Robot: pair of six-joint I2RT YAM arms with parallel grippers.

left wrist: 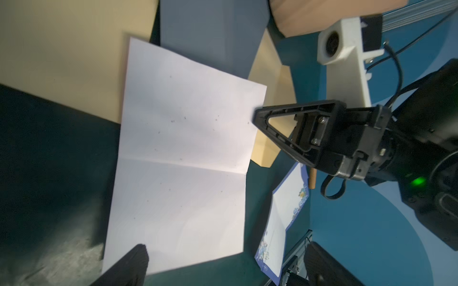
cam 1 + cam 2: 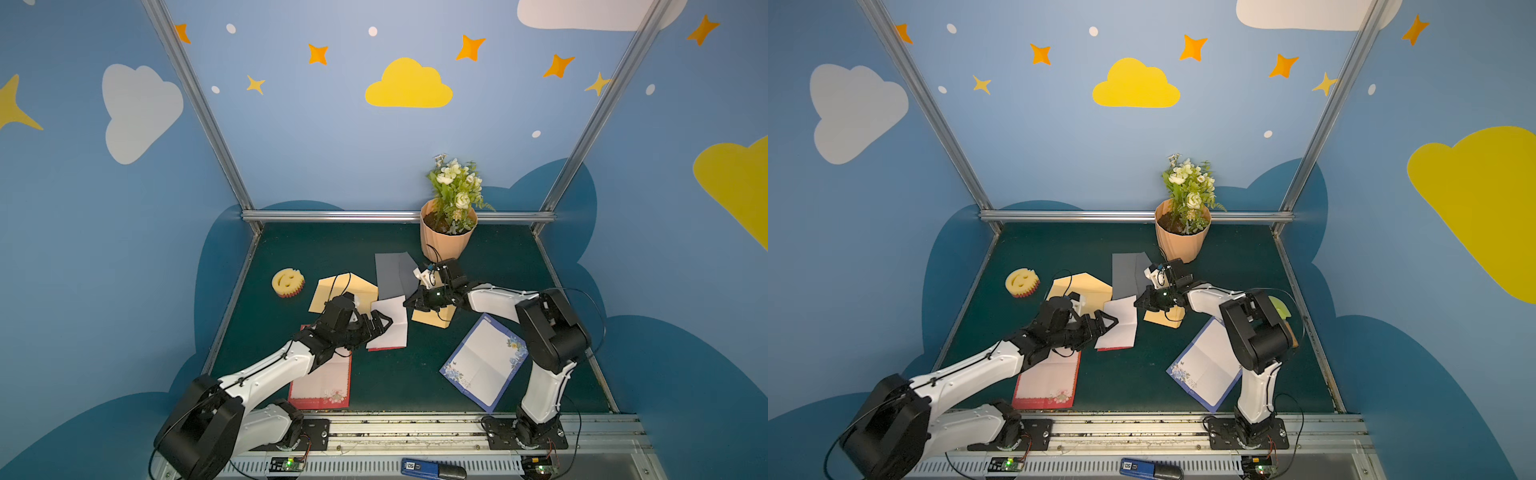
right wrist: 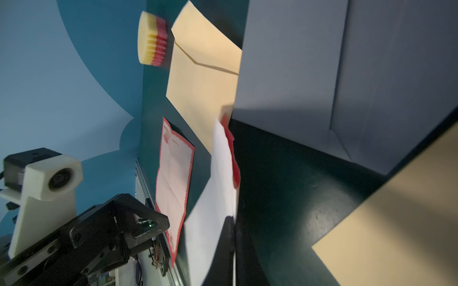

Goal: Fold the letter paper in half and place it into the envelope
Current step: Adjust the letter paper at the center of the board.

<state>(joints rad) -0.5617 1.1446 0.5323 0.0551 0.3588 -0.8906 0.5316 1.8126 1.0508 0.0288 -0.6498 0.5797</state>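
Note:
The letter paper (image 2: 390, 330) (image 2: 1120, 328) lies white side up on the green mat, with a crease across its middle (image 1: 183, 153). My right gripper (image 2: 406, 304) (image 2: 1138, 303) (image 3: 233, 250) is shut on the paper's far right edge. That edge is lifted, so the red-printed underside (image 3: 231, 138) shows. My left gripper (image 2: 382, 328) (image 2: 1111, 322) (image 1: 228, 268) is open at the paper's near left corner, one finger (image 1: 135, 260) over the sheet. A tan envelope (image 2: 345, 289) (image 1: 69, 57) with its flap open lies under the paper's far left corner.
A grey envelope (image 2: 392, 274) lies behind the paper and a second tan envelope (image 2: 432, 320) to its right. A red-bordered sheet (image 2: 322, 382) sits under my left arm and a blue-bordered sheet (image 2: 484, 361) at the right. A smiley sponge (image 2: 288, 282) and a flower pot (image 2: 446, 232) stand further back.

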